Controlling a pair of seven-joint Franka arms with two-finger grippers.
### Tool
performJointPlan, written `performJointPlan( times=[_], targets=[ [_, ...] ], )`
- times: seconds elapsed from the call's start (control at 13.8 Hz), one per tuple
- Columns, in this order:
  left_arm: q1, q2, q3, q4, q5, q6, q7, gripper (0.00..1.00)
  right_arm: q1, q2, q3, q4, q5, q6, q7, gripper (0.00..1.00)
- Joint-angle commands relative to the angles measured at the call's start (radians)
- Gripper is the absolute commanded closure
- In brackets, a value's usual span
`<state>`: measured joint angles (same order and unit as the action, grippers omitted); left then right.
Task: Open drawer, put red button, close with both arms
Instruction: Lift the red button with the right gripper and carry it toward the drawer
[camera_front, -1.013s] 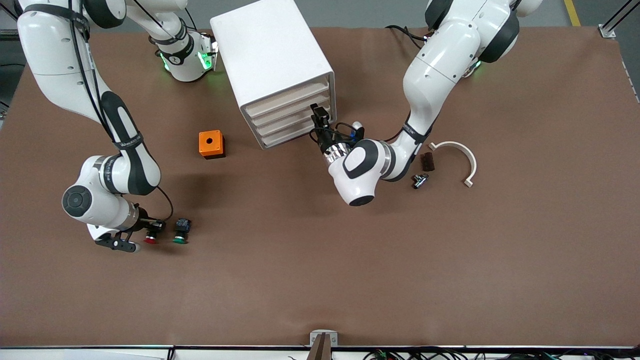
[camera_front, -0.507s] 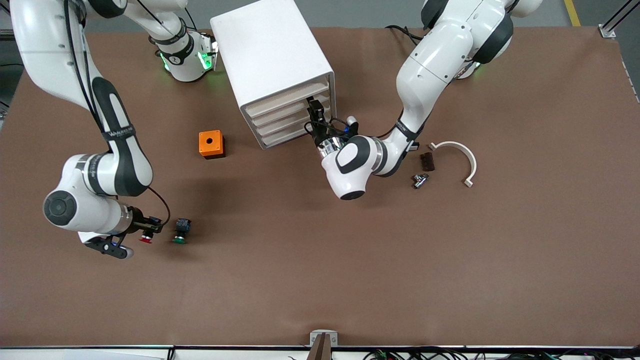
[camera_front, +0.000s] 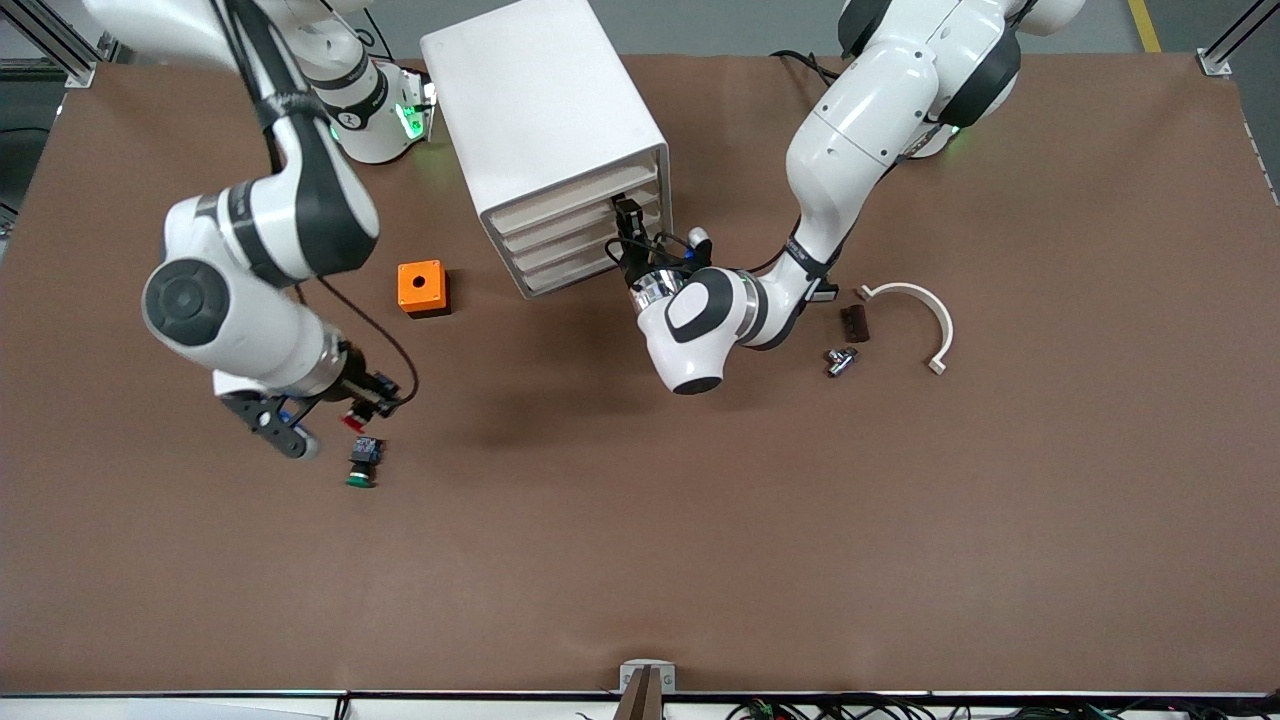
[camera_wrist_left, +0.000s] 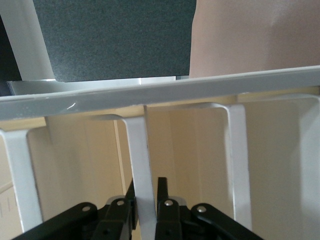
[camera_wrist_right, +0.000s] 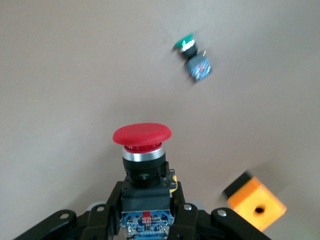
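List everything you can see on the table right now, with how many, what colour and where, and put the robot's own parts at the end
drawer cabinet: 1, white, middle of the table near the robots' bases
orange box: 1, orange with a hole, beside the cabinet toward the right arm's end
red button: 1, red cap, held in the air by the right gripper
green button: 1, green cap, on the table
curved bracket: 1, white, toward the left arm's end
dark block: 1, brown, beside the bracket
metal fitting: 1, silver, nearer the front camera than the block
right gripper: 1, black, over the green button, shut on the red button
left gripper: 1, black, closing on a drawer handle
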<state>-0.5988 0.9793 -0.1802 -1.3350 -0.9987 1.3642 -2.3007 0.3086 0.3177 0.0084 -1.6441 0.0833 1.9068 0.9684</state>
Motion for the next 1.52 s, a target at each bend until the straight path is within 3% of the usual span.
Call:
performJointPlan(
  times=[0.0, 0.65, 0.94, 1.45],
  targets=[
    [0.007, 0.009, -0.001, 0.013, -0.031, -0.013, -0.022, 0.92, 0.059, -0.058, -0.01, -0.06, 0.052, 0.006, 0.128, 1.0],
    [0.103, 0.007, 0.004, 0.014, -0.054, -0.014, -0.026, 0.9, 0.253, -0.06, -0.01, -0.063, 0.055, 0.021, 0.459, 1.0],
    [0.161, 0.006, 0.007, 0.016, -0.072, -0.007, -0.026, 0.87, 0.337, -0.088, -0.011, -0.147, 0.055, 0.127, 0.561, 1.0],
    [0.26, 0.007, 0.01, 0.02, -0.069, -0.004, -0.026, 0.84, 0.504, -0.077, -0.013, -0.149, 0.055, 0.169, 0.803, 1.0]
  ],
)
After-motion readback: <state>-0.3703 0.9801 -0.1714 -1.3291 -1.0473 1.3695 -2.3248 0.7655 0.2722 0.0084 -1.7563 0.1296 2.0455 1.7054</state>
